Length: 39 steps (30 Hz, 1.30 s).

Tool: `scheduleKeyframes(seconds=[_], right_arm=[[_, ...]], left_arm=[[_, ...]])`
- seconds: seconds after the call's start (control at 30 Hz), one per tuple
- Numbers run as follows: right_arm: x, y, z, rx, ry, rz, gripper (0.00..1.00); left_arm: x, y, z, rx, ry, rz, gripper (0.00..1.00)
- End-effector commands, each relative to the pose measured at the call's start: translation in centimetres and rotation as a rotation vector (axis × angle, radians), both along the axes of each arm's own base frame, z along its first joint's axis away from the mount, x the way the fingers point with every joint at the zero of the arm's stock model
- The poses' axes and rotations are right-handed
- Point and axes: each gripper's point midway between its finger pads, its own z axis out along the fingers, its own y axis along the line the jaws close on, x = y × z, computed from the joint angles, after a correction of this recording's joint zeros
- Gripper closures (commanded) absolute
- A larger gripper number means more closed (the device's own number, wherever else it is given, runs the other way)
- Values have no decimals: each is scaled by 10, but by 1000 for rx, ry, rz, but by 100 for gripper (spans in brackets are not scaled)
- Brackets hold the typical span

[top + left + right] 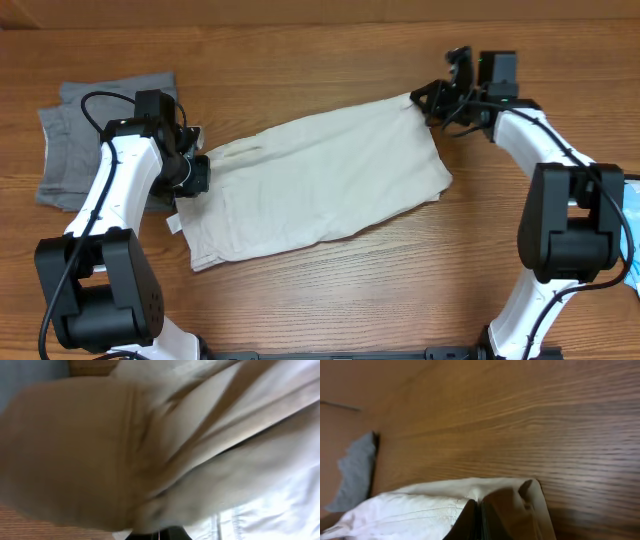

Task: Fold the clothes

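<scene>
The cream shorts [320, 185] lie spread at a slant across the middle of the table [330, 310], with one end toward the far right and the other toward the near left. They look like light, limp cotton that sags and creases wherever it is not supported. I would expect the thicker waistband and hems to give the surest hold, at the corners and not mid-panel. That is about where the arms are now. The right gripper [428, 100] has its jaws together on the far right corner, and its wrist view shows a small peak of cloth pinched between the dark fingers. The left gripper [192, 172] sits at the left edge. Its own camera is so filled with blurred beige folds that only the fingertips can be seen, but the jaws read as closed with fabric bunched against them, so I take it as a grip on that edge. How much cloth, or how many layers, each pinch has caught I cannot tell. The buttons and pockets are not clear from above. A grey garment [70, 140] lies partly under the left arm, and a light-blue item [633, 225] is cut off at the right edge.
</scene>
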Motion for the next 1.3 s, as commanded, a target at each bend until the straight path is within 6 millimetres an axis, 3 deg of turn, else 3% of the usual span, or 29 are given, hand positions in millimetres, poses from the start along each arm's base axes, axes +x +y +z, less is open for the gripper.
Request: scheduleKeyframes(seconds=[0.0, 0.33, 0.47, 0.53, 0.57, 0.6, 0.63, 0.7, 0.8, 0.9, 1.07, 1.17, 1.27], right_arm=[[6, 0, 17, 41, -26, -1, 96], [18, 3, 9, -89, -56, -71, 96], [24, -8, 4, -158, -57, -138, 93], [22, -14, 2, -166, -42, -150, 93], [21, -18, 1, -162, -30, -156, 89], [18, -24, 1, -157, -17, -162, 78], [15, -30, 2, -144, 0, -166, 71], [9, -42, 6, -119, 25, -174, 59], [-7, -57, 16, -82, 78, -186, 59], [-29, -55, 26, -23, 149, -160, 60], [-92, -41, 8, -5, 448, -140, 67], [-120, -23, -4, -18, 566, -84, 72], [-138, 2, -16, -55, 609, -13, 80]], left_arm=[[2, 7, 5, 20, -24, 31, 96], [30, 12, 10, 38, -140, 34, 96], [40, 17, 12, 49, -181, 44, 92], [36, 26, 13, 75, -167, 60, 87], [34, 31, 13, 89, -157, 70, 78], [30, 36, 13, 100, -142, 79, 65], [27, 40, 15, 112, -129, 88, 59], [23, 46, 20, 116, -113, 103, 52], [19, 50, 34, 109, -102, 116, 48], [24, 32, 54, 4, -128, 98, 49], [32, -36, 86, -325, -201, -61, 58], [34, -63, 76, -350, -212, -170, 62], [39, -78, 47, -282, -216, -243, 68]])
